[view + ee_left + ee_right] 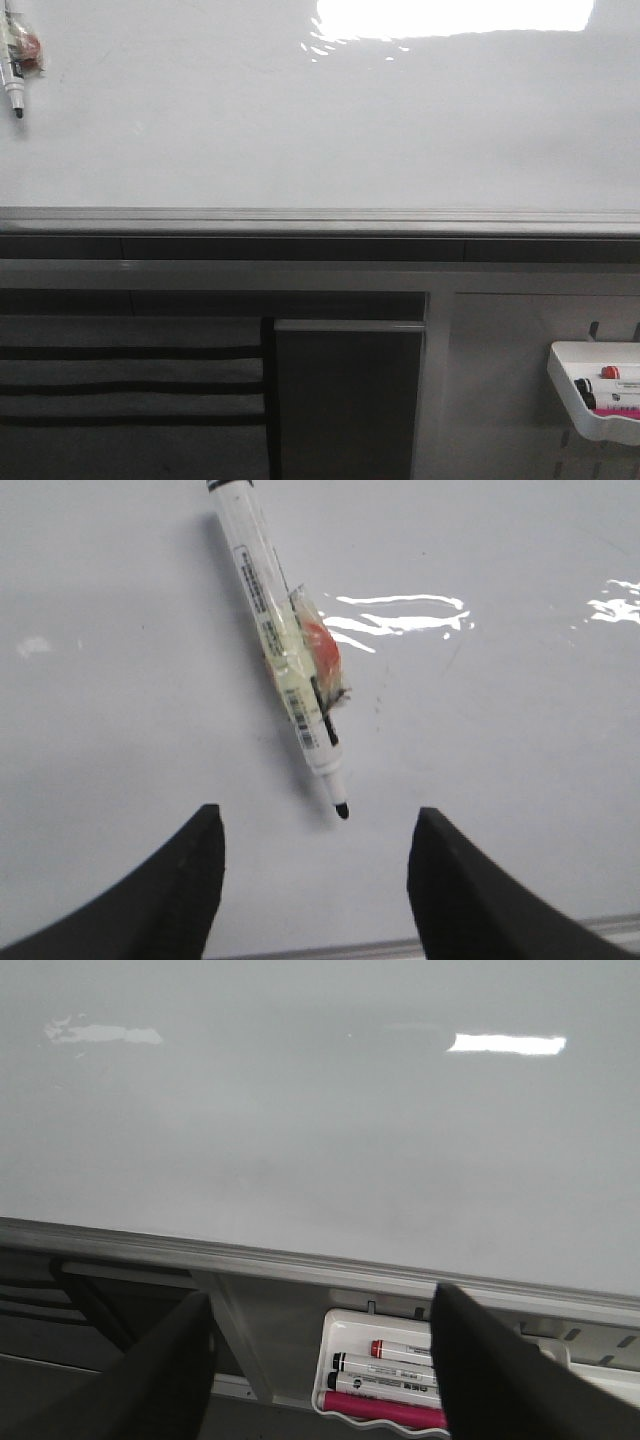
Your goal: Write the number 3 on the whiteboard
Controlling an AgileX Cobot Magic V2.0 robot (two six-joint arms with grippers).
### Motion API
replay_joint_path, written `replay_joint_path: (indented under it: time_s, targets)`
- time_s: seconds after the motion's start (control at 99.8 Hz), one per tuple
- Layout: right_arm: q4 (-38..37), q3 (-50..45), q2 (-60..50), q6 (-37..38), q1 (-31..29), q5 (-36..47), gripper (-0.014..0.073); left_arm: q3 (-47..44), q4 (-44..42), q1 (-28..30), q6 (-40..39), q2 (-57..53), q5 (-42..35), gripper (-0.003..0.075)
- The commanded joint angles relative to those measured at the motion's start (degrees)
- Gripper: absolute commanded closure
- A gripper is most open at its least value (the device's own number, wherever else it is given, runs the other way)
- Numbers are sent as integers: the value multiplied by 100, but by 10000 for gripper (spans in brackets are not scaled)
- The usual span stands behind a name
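The whiteboard [320,130] fills the upper front view, glossy white with a grey frame edge [320,217] along its bottom. No number 3 shows on it. A white marker [13,75] with a black tip, uncapped, hangs on the board at the far left, stuck by a taped red patch. In the left wrist view the marker [275,650] lies tip toward my left gripper [315,825], which is open and empty just short of the tip. My right gripper [322,1310] is open and empty, facing the board's lower edge [300,1260].
A small white tray [590,400] with several markers hangs below the board at the right; it also shows in the right wrist view [345,1380]. Bright glare [455,18] sits on the board's top. Dark panels [345,400] and striped fabric lie below the frame.
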State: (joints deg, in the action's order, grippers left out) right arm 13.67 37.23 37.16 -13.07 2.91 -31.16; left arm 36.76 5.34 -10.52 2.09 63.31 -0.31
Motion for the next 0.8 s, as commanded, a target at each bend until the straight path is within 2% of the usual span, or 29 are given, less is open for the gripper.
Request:
replay_joint_path:
  time_s: [0.0,0.27,0.601,0.671,0.791]
  targets:
    - [5,196,38,-45,-34,417,176,451,7,-9,-50,353,-564,357]
    - [5,196,38,-54,-34,360,176,1199,7,-9,-50,1435,-573,357]
    - [5,196,38,-54,-34,347,176,1516,7,-9,-50,1847,-569,358]
    - [5,196,38,-54,-34,347,176,1516,7,-9,-50,1857,-554,389]
    - [5,196,38,-54,-34,347,176,1516,7,-9,-50,1857,-507,507]
